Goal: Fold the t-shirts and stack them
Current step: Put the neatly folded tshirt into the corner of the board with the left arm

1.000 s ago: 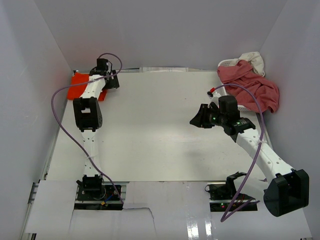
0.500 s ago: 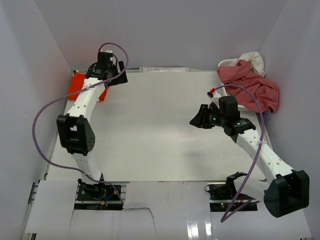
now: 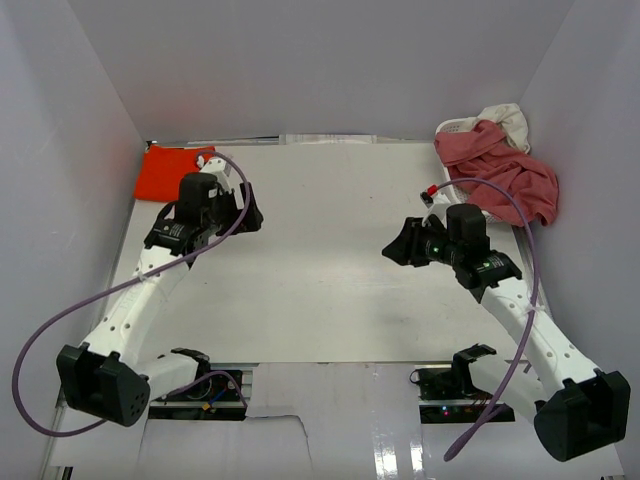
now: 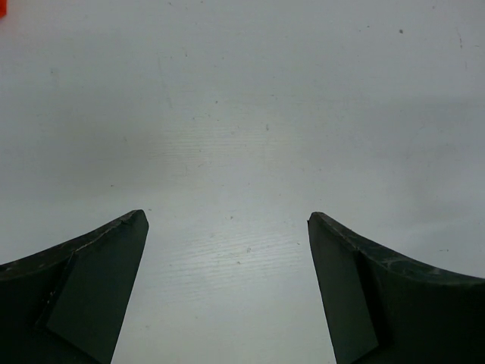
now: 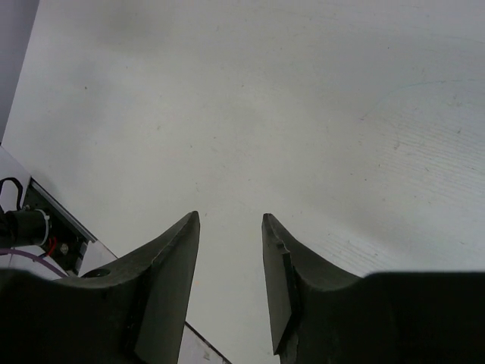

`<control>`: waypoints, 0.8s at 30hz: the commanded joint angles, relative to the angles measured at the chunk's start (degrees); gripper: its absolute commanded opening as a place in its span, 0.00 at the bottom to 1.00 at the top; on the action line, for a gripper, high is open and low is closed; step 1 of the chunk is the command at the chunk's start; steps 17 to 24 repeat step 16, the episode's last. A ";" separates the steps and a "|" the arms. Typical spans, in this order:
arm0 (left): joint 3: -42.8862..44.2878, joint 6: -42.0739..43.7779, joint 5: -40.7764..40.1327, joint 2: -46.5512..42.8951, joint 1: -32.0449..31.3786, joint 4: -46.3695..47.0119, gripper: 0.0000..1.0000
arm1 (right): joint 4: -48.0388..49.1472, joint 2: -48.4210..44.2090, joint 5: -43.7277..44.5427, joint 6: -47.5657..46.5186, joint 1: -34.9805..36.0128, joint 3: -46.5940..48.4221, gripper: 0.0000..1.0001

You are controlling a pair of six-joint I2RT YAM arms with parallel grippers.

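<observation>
Orange-red t-shirt [image 3: 168,172]: flat in far-left corner, we judge as stack site | rose-pink t-shirt [image 3: 505,170]: draped over basket [image 3: 452,126], far right | left gripper [image 4: 227,220]: spread wide, empty | right gripper [image 5: 231,218]: narrowly parted, empty.

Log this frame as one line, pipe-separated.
left gripper: open, empty | right gripper: open, empty | orange-red t-shirt: flat, far-left corner | pink t-shirt: heaped over basket, cream t-shirt behind

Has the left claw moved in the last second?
Yes. The left gripper has pulled away from the orange-red shirt in the far corner, coming nearer and rightward over the table.
</observation>
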 commanded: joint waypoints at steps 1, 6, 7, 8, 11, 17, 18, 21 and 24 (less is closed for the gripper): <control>-3.63 1.31 3.92 -7.18 -0.03 1.81 0.98 | -0.49 -3.20 -0.17 -2.45 0.16 -1.77 0.45; -6.81 2.90 5.06 -11.05 -0.03 2.69 0.98 | -2.77 -6.11 1.41 -3.51 0.16 -2.57 0.47; -7.07 3.16 4.89 -11.05 -0.03 2.86 0.98 | -3.13 -6.63 1.59 -3.77 0.16 -2.66 0.47; -7.77 3.43 4.98 -11.05 -0.03 3.04 0.98 | -3.31 -6.90 1.59 -3.86 0.25 -2.66 0.47; -8.57 4.04 4.89 -10.70 -0.03 3.22 0.98 | -3.66 -8.04 1.59 -3.60 0.25 -3.09 0.47; -9.97 5.71 7.61 -11.14 -0.03 4.01 0.98 | -3.22 -8.92 -0.08 -2.63 0.16 -2.84 0.50; -9.97 5.71 7.61 -11.14 -0.03 4.01 0.98 | -3.22 -8.92 -0.08 -2.63 0.16 -2.84 0.50; -9.97 5.71 7.61 -11.14 -0.03 4.01 0.98 | -3.22 -8.92 -0.08 -2.63 0.16 -2.84 0.50; -9.97 5.71 7.61 -11.14 -0.03 4.01 0.98 | -3.22 -8.92 -0.08 -2.63 0.16 -2.84 0.50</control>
